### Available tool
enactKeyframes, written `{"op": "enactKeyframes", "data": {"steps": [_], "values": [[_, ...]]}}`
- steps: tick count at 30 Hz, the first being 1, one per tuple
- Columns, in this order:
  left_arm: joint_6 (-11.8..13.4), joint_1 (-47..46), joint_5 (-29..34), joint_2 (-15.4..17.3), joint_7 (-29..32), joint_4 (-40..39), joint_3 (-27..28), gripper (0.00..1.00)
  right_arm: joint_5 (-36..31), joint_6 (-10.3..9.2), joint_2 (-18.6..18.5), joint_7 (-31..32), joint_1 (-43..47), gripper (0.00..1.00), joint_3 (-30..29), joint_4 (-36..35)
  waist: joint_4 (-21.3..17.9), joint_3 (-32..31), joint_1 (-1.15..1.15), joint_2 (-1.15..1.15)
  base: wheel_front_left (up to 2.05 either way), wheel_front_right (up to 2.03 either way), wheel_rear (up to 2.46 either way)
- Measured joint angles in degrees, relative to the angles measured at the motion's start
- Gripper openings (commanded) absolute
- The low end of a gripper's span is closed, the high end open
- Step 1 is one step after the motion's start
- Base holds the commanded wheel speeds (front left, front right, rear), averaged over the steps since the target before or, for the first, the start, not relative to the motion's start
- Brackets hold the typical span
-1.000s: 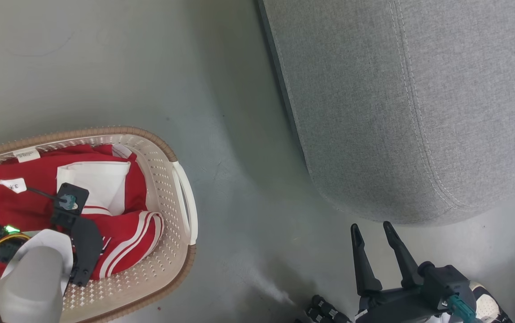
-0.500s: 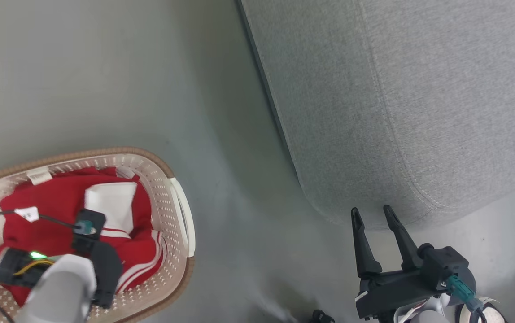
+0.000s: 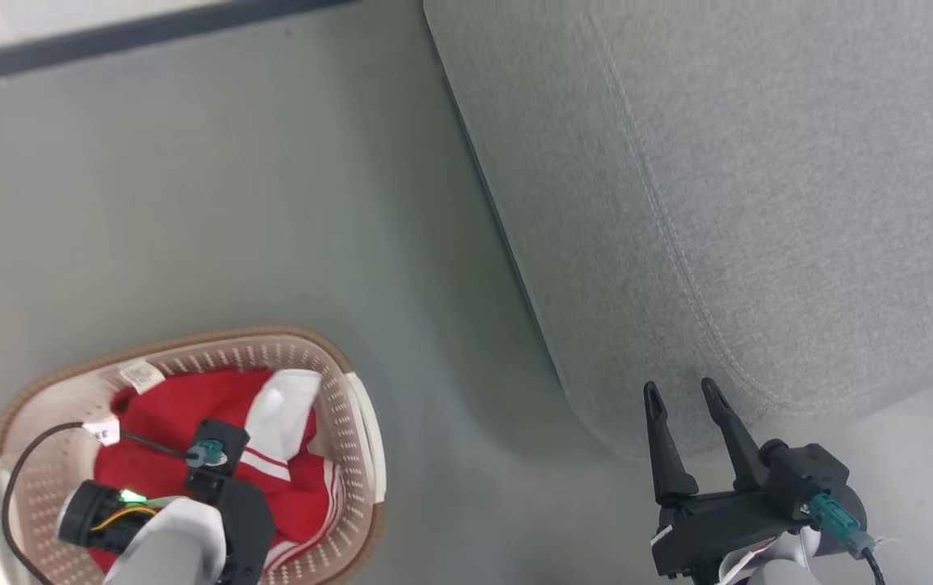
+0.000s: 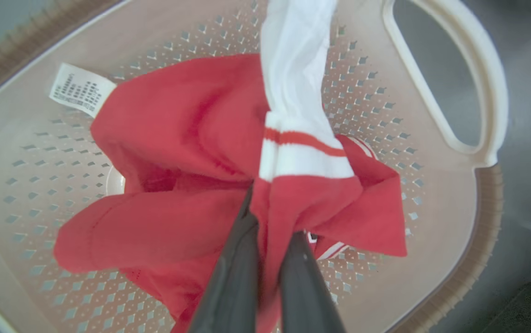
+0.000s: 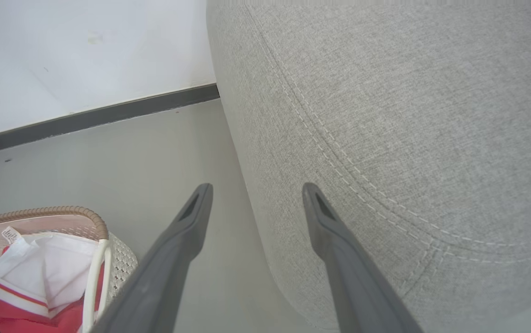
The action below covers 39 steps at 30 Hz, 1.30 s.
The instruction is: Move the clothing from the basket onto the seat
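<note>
In the basket (image 4: 432, 240), at about 8 o'clock in the head view, the left tool (image 4: 272, 215) is clenched on the clothing (image 4: 177, 138). Its two dark fingers pinch a bunched red fold, which runs down between them. In the left wrist view, a white panel with a thin red stripe rises from the grip toward 12 o'clock and drapes up the basket's wall. The rest of the red fabric spreads from 9 to 3 o'clock around the fingertips, over the perforated bottom. A white care label (image 4: 80, 90) lies against the wall at 10 o'clock.

The basket's white side handle (image 4: 478, 92) stands at 2 o'clock from the grip, on the side facing the seat (image 3: 759, 203). The seat takes up the head view from 12 to 4 o'clock, its rounded corner and stitched seam nearest the robot. A strip of grey floor (image 3: 231, 203) lies between basket and seat.

The right tool (image 3: 679, 386) hangs released at 5 o'clock, fingers spread, its tips over the seat's near corner. A dark skirting strip (image 3: 109, 36) runs along the floor's far edge at 11 o'clock.
</note>
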Motion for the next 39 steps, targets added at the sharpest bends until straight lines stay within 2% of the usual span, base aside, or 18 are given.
{"op": "enactKeyframes", "data": {"steps": [6, 19, 39], "values": [[-0.9, 1.5, -1.2, -0.7, -2.9, 0.0, 0.2, 0.0, 0.0, 0.51, -0.1, 0.0, 0.3, 1.0, -0.8, 2.1, 1.9, -5.7, 0.0, 0.0, 0.0, 0.0, 0.0], [-1.0, 4.5, -3.6, -3.3, -10.7, -1.2, 2.1, 0.0, 0.0, 1.49, -1.2, 0.0, 2.9, 1.0, -2.8, 5.4, 5.5, -16.2, 0.0, 0.0, 0.0, 0.0, 0.0], [-2.0, 10.8, -6.1, -5.0, -12.7, -7.4, 2.7, 0.0, 0.1, 3.43, -2.0, 0.0, 9.3, 1.0, -4.4, 7.8, 11.2, -29.6, 0.0, 0.0, 0.0, 0.0, 0.0]]}}
